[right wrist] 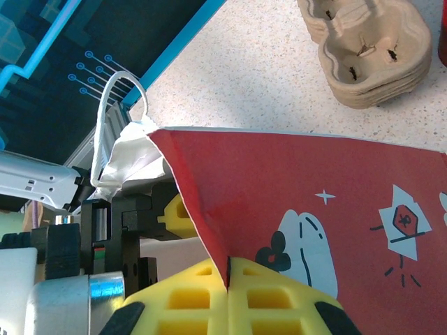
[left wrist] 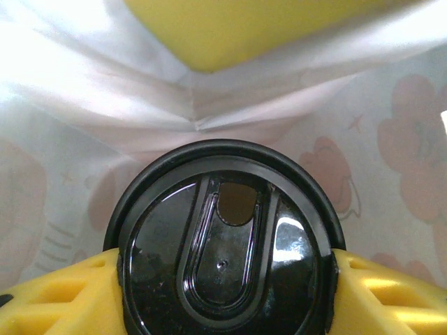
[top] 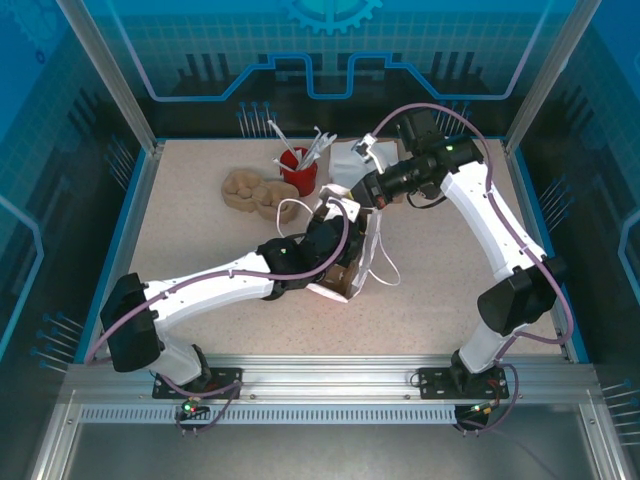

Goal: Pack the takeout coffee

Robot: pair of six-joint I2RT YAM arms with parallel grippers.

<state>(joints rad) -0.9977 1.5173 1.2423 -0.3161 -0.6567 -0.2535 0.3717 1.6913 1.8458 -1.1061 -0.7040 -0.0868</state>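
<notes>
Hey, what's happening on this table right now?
The left hand grips a coffee cup by its black lid and has it inside the paper bag, with the bag's white inner walls around it. The right hand is shut on the bag's edge, apparently holding it open. The cup has not been let go yet.

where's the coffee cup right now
In the left wrist view, the takeout coffee sits gripped in the left hand, inside the paper bag.
</notes>
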